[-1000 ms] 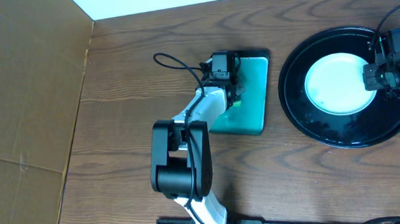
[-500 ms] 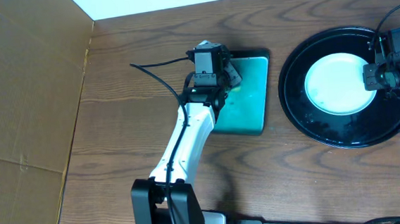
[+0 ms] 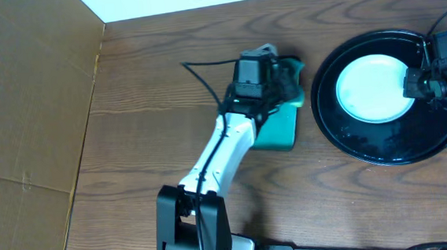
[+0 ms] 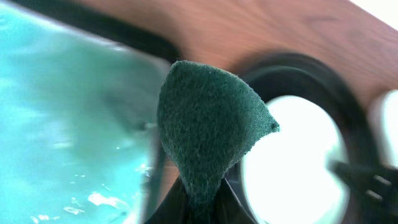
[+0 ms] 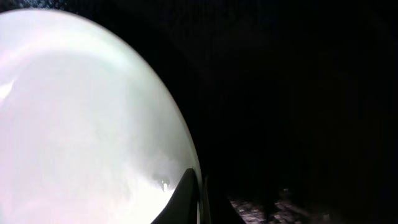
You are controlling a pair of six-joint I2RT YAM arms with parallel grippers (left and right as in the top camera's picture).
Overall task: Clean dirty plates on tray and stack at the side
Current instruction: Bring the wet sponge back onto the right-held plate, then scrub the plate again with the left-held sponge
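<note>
Both jaws closed on objects
The left jaws clamp a green pad (image 4: 208,124); the right jaws pinch the plate (image 3: 371,89) rim

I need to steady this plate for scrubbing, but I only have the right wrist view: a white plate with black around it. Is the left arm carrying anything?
Observer: Yes. The left gripper is pinching a dark green scouring pad, bunched up between its fingers.
Operator: Is it over my plate?
Observer: No. From overhead it hangs over the right edge of the teal rectangular tray, to the left of the round black tray.
Operator: Any other plates on the black tray?
Observer: Overhead shows just the one plate on it, with your right gripper at its right rim.
</note>
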